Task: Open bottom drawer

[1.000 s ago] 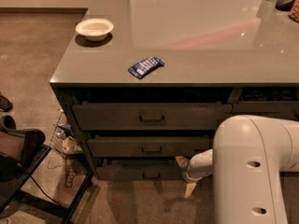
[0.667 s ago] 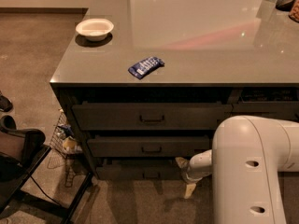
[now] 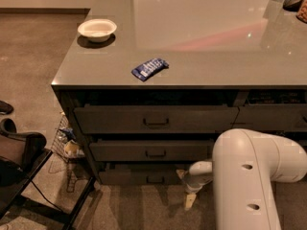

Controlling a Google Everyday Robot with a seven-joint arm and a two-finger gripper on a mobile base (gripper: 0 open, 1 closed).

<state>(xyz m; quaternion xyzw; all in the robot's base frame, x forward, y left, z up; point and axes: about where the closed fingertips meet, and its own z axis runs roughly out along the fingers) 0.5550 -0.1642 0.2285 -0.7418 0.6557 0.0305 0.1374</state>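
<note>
Gripper [image 3: 188,191]: 3 o'clock of bottom drawer [image 3: 125,177]; open or closed, cannot tell. Drawer: rigid, probably heavy-sliding; take centre pull [image 3: 155,178].

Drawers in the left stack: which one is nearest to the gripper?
The bottom drawer, the lowest and slimmest front; the gripper hangs just right of its pull, below both taller fronts.

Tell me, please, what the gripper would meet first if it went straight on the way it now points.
Probably the low dark-grey front of the bottom drawer, right of its small black pull. The cream gripper hangs low beside it, aimed left and downward. Depth is unclear; the brown floor could come first.
</note>
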